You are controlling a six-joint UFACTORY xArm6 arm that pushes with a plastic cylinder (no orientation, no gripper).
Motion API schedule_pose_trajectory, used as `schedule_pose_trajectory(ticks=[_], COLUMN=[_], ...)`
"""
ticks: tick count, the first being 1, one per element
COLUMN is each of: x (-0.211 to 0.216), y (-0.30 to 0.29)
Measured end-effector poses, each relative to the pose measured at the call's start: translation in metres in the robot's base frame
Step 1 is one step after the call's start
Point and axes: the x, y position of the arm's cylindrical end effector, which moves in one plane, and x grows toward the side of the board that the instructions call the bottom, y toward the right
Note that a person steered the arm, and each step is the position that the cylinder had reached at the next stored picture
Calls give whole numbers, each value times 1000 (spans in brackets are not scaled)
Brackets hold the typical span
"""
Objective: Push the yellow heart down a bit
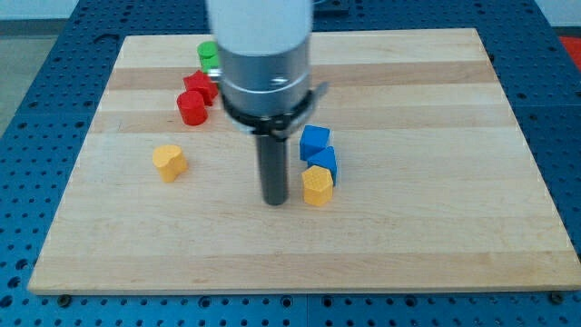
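Although the task concerns the yellow heart [169, 162], my tip [275, 202] stands well apart from it, planted on the board near the middle, a little toward the view's bottom edge. The yellow heart lies alone in the left half of the wooden board [436, 236], roughly midway between the top and bottom edges, with bare wood all around it. That free space below it is what makes a short downward push easy: nothing blocks its path toward the bottom edge.

My tip is a plain rod with nothing to spread or pinch; its end rests on the wood just beside a yellow block [317, 185], whose shape I cannot settle, perhaps a hexagon. Whether rod and block touch is hard to tell at this size. Stacked toward the top edge from that block are two blue blocks [319, 152], pressed against each other and forming a short column with the yellow one.

Toward the top left corner sit two red blocks [195, 97], touching, and a green block [209, 56] above them, partly hidden by the arm's housing.

To push the heart down, I judge the tip must first travel left and come round to the heart's top side, between it and the red pair, so that the stroke drives it toward the bottom edge.
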Motion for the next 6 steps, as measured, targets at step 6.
schedule_pose_trajectory(ticks=[6], x=[-85], y=[-177])
